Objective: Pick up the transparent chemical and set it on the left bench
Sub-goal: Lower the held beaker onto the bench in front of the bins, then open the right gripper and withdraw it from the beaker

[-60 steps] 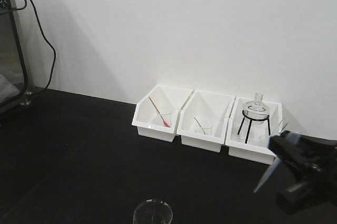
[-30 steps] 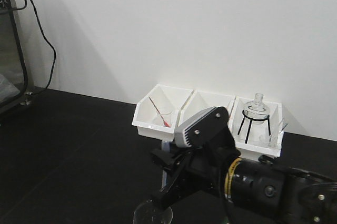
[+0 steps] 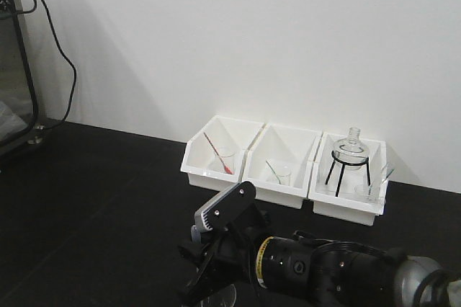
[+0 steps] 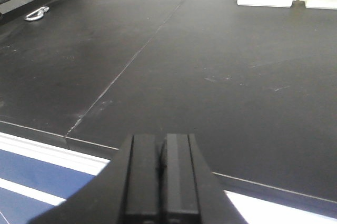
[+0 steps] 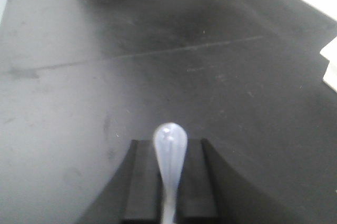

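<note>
right gripper clamped on the dropper, over the beaker near the bench's front edge; left gripper shut, empty; next, likely release.

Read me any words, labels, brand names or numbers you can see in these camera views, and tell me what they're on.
No readable text in any view.
The yellow band on the right arm's black wrist may carry marks, but it is too small and blurred to read.
The three white bins, the black bench and the dropper between the right gripper's fingers carry no visible print.
</note>
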